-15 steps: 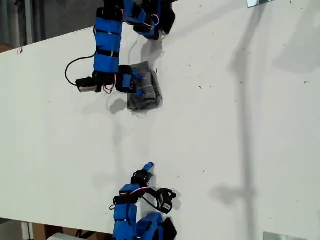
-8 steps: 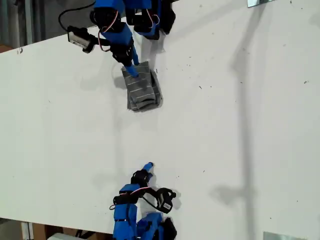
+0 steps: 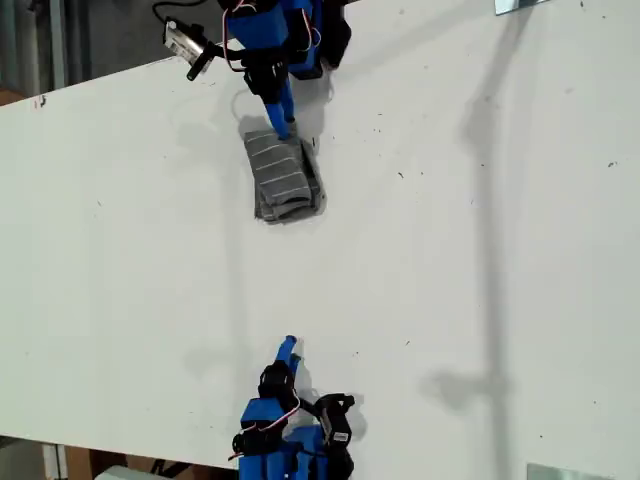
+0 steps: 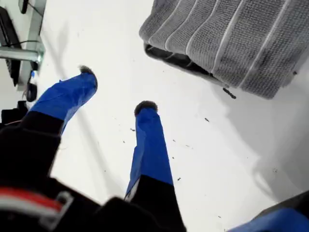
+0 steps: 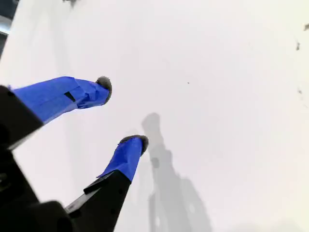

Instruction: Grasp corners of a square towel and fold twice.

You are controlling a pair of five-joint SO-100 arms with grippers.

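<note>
The towel (image 3: 283, 180) lies folded into a small grey striped bundle on the white table (image 3: 450, 250), near the exterior view's top. My first gripper (image 3: 285, 125) is open just beyond the towel's top end, tips pointing down at it without holding it. In the first wrist view the towel (image 4: 231, 38) shows stacked layers, and one rounded folded corner (image 4: 150, 33) lies ahead of my first gripper (image 4: 116, 89), with bare table between them. My second gripper (image 3: 288, 347) is open over bare table at the exterior view's bottom, far from the towel; my second gripper (image 5: 120, 112) holds nothing.
Both arm bases sit at the table's edges, one at the exterior view's top (image 3: 310, 35) and one at its bottom (image 3: 295, 450). Metal plates sit at the exterior view's top right (image 3: 520, 5) and bottom right (image 3: 560, 472). The table edge (image 3: 60, 95) runs along the upper left.
My first gripper came off the towel and swung back toward the exterior view's top, leaving the towel folded flat. My second arm drew back slightly toward the bottom edge.
</note>
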